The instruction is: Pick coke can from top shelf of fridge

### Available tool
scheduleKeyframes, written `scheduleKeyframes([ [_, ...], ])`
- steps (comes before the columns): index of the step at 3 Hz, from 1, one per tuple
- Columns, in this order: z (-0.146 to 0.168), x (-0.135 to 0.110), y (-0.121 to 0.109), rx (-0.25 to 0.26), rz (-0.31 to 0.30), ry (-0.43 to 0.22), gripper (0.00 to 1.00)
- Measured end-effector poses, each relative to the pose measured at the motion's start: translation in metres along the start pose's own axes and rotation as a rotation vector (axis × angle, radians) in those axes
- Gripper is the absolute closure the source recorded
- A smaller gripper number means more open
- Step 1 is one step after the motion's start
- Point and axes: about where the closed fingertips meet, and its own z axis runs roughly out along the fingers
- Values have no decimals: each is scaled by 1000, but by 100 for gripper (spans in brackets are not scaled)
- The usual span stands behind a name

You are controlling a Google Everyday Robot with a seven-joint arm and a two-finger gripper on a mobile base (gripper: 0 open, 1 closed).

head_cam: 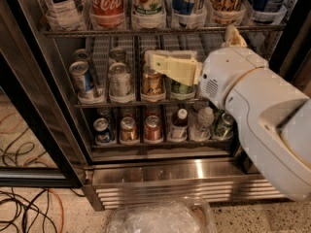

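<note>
The coke can (108, 3) is red with white script and stands second from the left on the top shelf (160, 31), in a clear plastic holder between a white-labelled drink (62, 4) and a green-and-white can (147, 1). Its top is cut off by the picture's edge. The fridge (170, 173) stands open with its steel base below. My gripper (149, 61), cream-coloured, points left in front of the middle rack, below the top shelf and to the right of the coke can. It holds nothing. My white arm (252, 110) fills the right side.
The middle rack holds a blue can (82, 79), a silver can (120, 79), a gold-orange can (152, 83) and a green can (181, 89) behind the gripper. Cans and small bottles (179, 125) fill the lowest rack. The black door frame (29, 130), floor cables (24, 205) and a clear plastic bag (160, 218) lie below.
</note>
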Motion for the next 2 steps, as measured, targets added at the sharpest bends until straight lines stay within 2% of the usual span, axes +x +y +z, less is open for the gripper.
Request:
scheduleKeyframes([
  [1,2,-5,36,-54,-27,-9,0],
  [2,6,-3,73,-130,-36,-22,0],
])
